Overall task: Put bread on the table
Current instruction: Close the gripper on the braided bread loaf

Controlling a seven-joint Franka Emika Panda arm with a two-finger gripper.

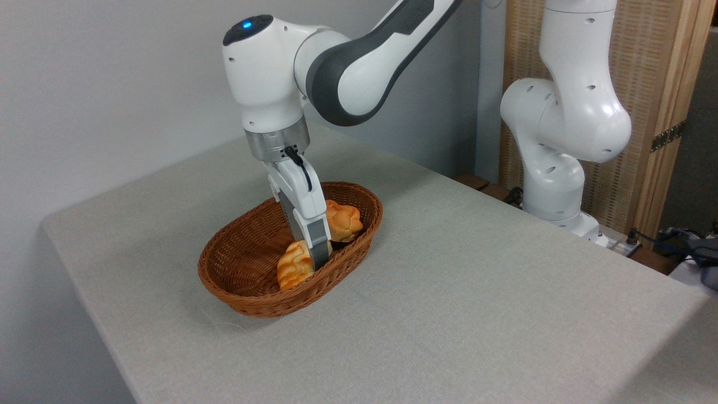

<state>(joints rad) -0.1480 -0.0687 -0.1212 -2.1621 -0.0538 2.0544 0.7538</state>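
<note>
Table (477,292): grey-beige cloth top, bare over its right half and along the near edge.

Basket (235,264): brown oval wicker, toward the left edge of the table, long axis running from near-left to far-right.

Bread (294,266): striped golden loaf lying inside the basket against its near-right wall, long axis roughly along the basket's. Only the near end shows; the rest is hidden behind the end effector. A knobbly orange bun (343,220) sits further back in the basket.

End effector (317,259): reaching steeply down into the basket, tips near the basket floor, beside the loaf. One finger visible in front of the loaf; cannot tell the opening, nor whether the loaf is gripped.

Judgement: once the loaf is gripped, lift straight up to clear the rim, then carry right to bare cloth.
</note>
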